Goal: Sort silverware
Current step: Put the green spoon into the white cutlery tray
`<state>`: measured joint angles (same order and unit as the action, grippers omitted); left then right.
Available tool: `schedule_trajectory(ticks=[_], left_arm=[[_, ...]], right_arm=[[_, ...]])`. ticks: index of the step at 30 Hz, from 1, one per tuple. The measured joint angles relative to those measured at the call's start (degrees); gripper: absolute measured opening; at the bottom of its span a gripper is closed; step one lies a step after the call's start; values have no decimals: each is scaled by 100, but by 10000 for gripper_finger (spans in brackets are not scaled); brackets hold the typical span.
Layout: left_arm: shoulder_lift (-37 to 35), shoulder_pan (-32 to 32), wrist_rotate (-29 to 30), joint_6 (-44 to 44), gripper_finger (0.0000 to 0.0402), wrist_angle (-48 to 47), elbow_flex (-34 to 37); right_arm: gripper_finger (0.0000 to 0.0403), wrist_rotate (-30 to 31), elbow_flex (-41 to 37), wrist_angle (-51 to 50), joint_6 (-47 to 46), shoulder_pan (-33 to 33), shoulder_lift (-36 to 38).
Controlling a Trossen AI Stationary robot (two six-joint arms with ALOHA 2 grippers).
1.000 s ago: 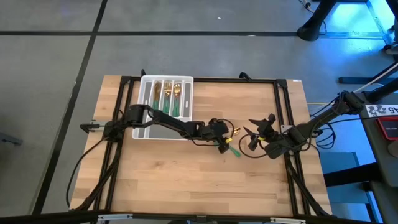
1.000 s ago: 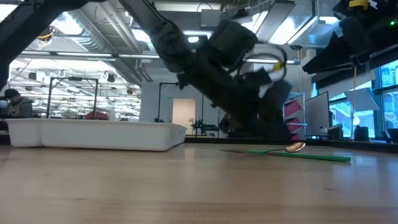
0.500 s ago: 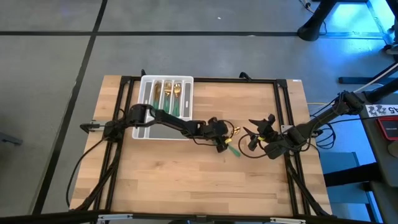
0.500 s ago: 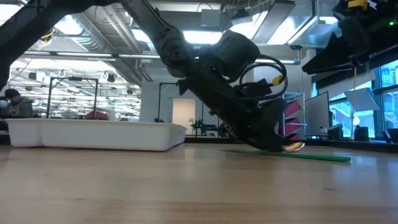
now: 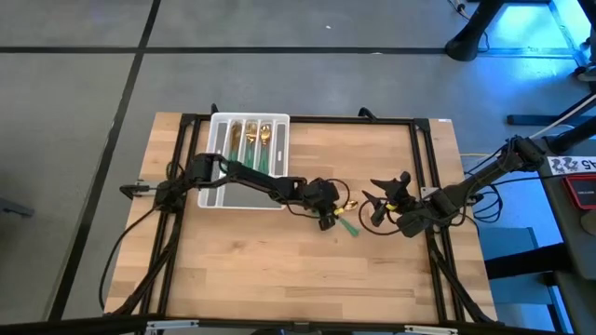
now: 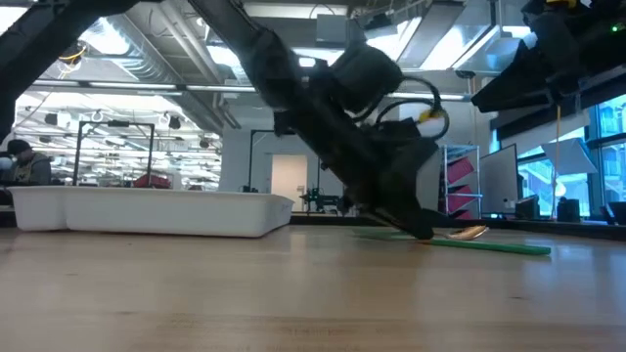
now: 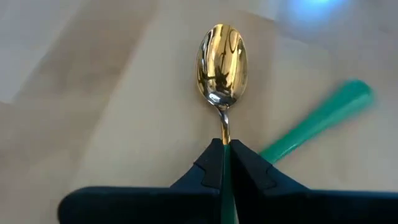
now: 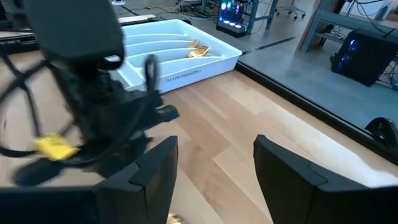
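Left gripper [image 7: 224, 163] pinches our gold spoon [image 7: 222, 65] by the neck on the table [image 5: 279, 270] while right gripper [image 8: 211, 168] waits wide beside us.

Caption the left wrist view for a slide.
Left gripper shut on the neck of a gold spoon above the wooden table, a second green handle lying beside it.
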<state>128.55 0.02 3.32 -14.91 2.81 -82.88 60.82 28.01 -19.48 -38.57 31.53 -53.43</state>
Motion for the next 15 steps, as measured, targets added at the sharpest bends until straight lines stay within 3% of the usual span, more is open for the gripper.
schedule_trajectory(ticks=[5, 11, 15], left_arm=[[-636, -38, 512, 179, 5, -416, 62], [-1699, -8, 1858, 316, 3, -796, 780], [-2730, 94, 2978, -220, 5, -786, 1685]], right_arm=[[206, -94, 0, 4, 0, 0, 4], [206, -365, 2, 0, -28, 0, 4], [206, -455, 2, -5, -31, 0, 4]])
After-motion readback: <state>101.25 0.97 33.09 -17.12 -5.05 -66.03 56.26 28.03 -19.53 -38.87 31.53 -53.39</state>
